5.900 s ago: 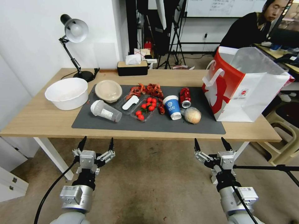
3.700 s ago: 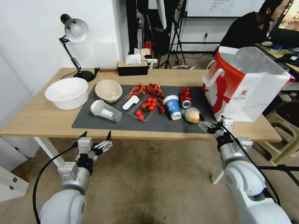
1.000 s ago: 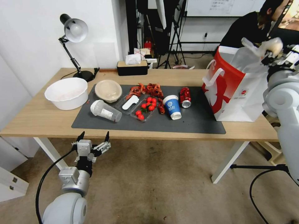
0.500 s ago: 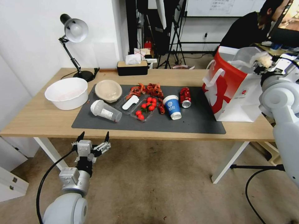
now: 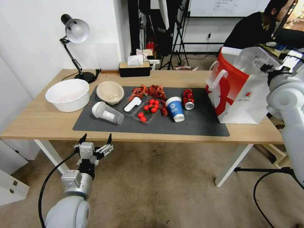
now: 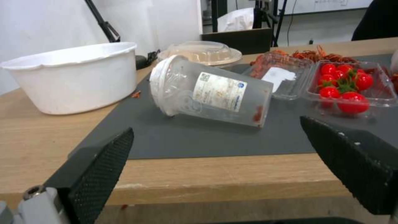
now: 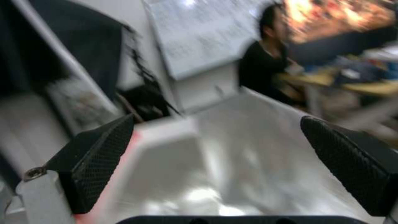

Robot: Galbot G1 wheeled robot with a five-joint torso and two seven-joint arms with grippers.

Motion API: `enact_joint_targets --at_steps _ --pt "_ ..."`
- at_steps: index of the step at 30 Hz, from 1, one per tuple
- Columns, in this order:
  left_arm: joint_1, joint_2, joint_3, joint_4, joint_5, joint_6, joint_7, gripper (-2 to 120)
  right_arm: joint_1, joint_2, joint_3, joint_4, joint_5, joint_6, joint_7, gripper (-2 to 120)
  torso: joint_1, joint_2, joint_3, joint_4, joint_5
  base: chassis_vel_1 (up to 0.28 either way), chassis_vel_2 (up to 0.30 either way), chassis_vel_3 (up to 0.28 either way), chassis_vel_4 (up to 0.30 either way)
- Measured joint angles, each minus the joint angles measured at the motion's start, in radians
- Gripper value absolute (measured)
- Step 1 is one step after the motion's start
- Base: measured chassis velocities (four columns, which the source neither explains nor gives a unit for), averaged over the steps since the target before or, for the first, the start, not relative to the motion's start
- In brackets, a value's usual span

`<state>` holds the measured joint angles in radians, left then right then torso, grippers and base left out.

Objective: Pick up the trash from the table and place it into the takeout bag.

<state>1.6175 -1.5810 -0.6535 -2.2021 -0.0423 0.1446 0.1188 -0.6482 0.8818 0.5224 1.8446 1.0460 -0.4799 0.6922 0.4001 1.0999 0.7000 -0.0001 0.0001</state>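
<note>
Standing at the right end of a long light-wood table [image 5: 41,118], a large red-and-white takeout bag [image 5: 236,85] gapes open at the top, its translucent liner [image 5: 253,60] rising above the rim. The right gripper [image 5: 269,68] is raised at the bag's open mouth, at the liner's edge; the right wrist view shows its two black fingers [image 7: 99,158] spread wide with nothing between them, the pale liner [image 7: 232,174] below. The left gripper [image 5: 96,146] hangs low in front of the table's near edge, a little above tabletop height, its fingers [image 6: 99,168] also spread apart and holding nothing. On the dark grey mat [image 5: 196,126] that covers the middle of the table, the trash lies in a loose row. A clear plastic cup [image 5: 107,112] lies on its side near the mat's left end, facing the left gripper. Just behind it sits a beige paper bowl [image 5: 110,91] under a clear lid. A blue-and-white paper cup [image 5: 175,109] lies on its side toward the right, with a crushed red can [image 5: 188,98] just beside it, nearer the bag. Between the two cups are clear trays, one holding cherry tomatoes [image 5: 148,110], and a heap of red crayfish shells [image 5: 150,91] behind them. A big white bowl [image 5: 67,94] stands on the bare wood left of the mat, a desk lamp [image 5: 75,47] behind it.
</note>
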Motion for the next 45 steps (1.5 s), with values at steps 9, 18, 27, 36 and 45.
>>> enact_joint_targets --at_steps 9,18,27,36,45 --pt "-0.002 0.002 -0.001 0.003 0.000 0.001 0.000 100 -0.235 -0.017 0.047 0.275 -0.028 0.303 -0.398 100 0.000 0.000 0.000 0.0002 -0.0003 0.000 0.000 0.000 0.000" --pt "-0.003 0.007 -0.001 0.006 -0.003 0.000 0.000 100 -0.574 0.068 0.016 0.431 -0.322 0.425 -0.549 100 0.000 0.000 0.000 0.0000 -0.0003 0.000 0.000 0.000 0.000" --pt "-0.004 0.016 0.000 0.015 -0.006 -0.013 0.002 100 -0.883 0.216 -0.055 0.393 -0.674 0.618 -0.540 100 0.000 0.000 0.000 -0.0001 -0.0002 0.000 0.000 0.000 0.000" --pt "-0.005 0.019 0.000 0.027 -0.007 -0.029 0.002 100 -1.040 0.288 -0.103 0.317 -0.845 0.716 -0.443 100 0.000 0.000 0.000 0.0001 -0.0003 0.000 0.000 0.000 0.000" --pt "-0.003 0.024 -0.002 0.028 -0.007 -0.035 0.002 100 -1.050 0.309 -0.135 0.236 -0.854 0.756 -0.418 100 0.000 0.000 0.000 0.0002 0.0000 0.000 0.000 0.000 0.000"
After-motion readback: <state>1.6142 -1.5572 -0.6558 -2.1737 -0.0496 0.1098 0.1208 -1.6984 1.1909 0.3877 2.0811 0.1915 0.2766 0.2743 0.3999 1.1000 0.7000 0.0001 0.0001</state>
